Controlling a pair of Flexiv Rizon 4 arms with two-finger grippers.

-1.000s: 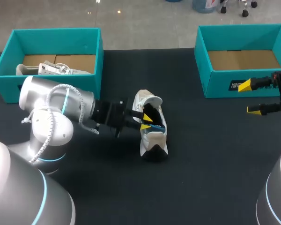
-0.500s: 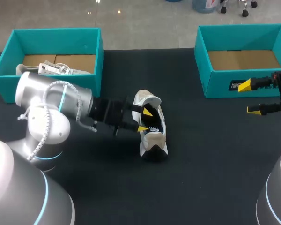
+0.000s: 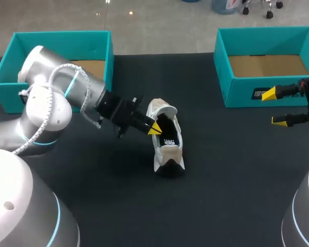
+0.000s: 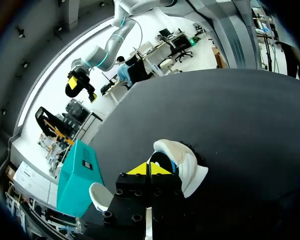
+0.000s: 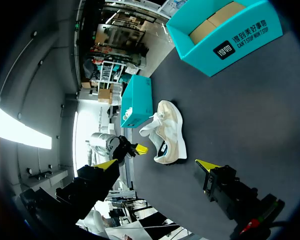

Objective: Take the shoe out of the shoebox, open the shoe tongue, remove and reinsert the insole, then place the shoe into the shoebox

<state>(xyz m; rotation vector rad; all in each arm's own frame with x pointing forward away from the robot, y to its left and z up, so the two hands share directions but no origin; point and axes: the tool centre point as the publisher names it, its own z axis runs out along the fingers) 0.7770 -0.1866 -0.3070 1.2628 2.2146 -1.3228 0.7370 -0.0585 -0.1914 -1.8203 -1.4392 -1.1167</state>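
Note:
A white and beige shoe lies on the dark table between two teal shoeboxes, its black opening facing up with the insole's print showing inside. My left gripper is shut, its yellow tips pressed together at the opening's left edge by the tongue, and nothing shows between them. In the left wrist view the shoe lies just ahead of the shut gripper. My right gripper hangs open far to the right, in front of the right shoebox. The right wrist view shows the shoe ahead of the open right gripper.
The left shoebox stands at the back left, partly covered by my left arm. The right shoebox shows only cardboard flooring. Bare dark table lies in front of the shoe and between it and the right box.
My left gripper opened inside the shoe's mouth, then shut and drew back up to the opening's left edge. The left arm's elbow swung up toward the left box. The right arm has not moved.

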